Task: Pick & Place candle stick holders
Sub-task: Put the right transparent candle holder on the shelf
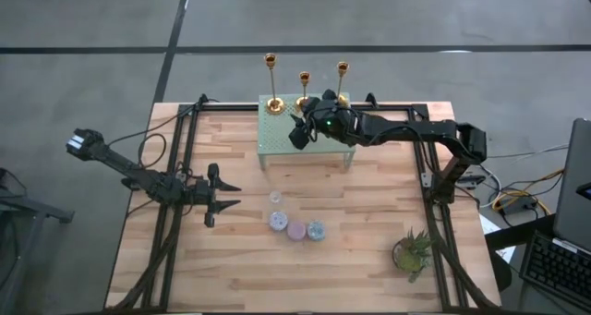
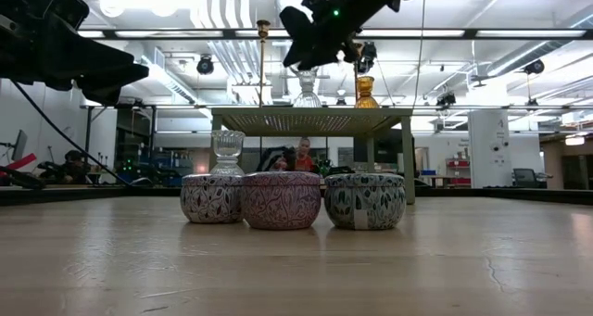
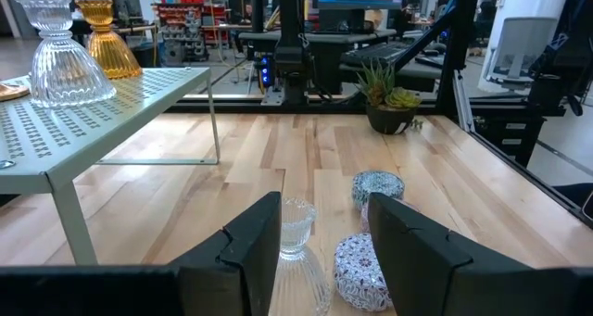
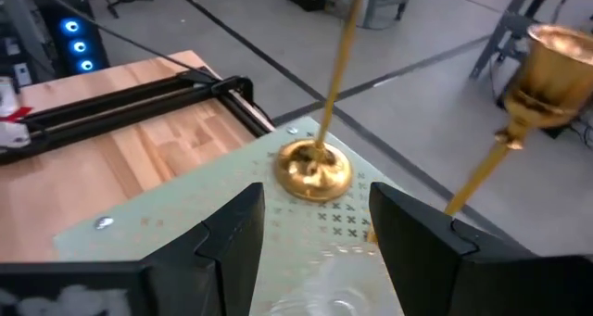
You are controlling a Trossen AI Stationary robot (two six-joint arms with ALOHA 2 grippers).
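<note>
Three gold candlesticks stand upright on their round bases along the far edge of a small pale-green perforated stand: left, shorter middle, right. My right gripper hovers open over the stand, just near of them. In the right wrist view it faces one candlestick's base, with another's cup to one side. My left gripper is open and empty, well above the table's left middle.
A clear glass holder and an amber one also stand on the stand. On the table lie a small clear glass cup, three patterned tins and a potted plant. Dark frame rails run along both sides.
</note>
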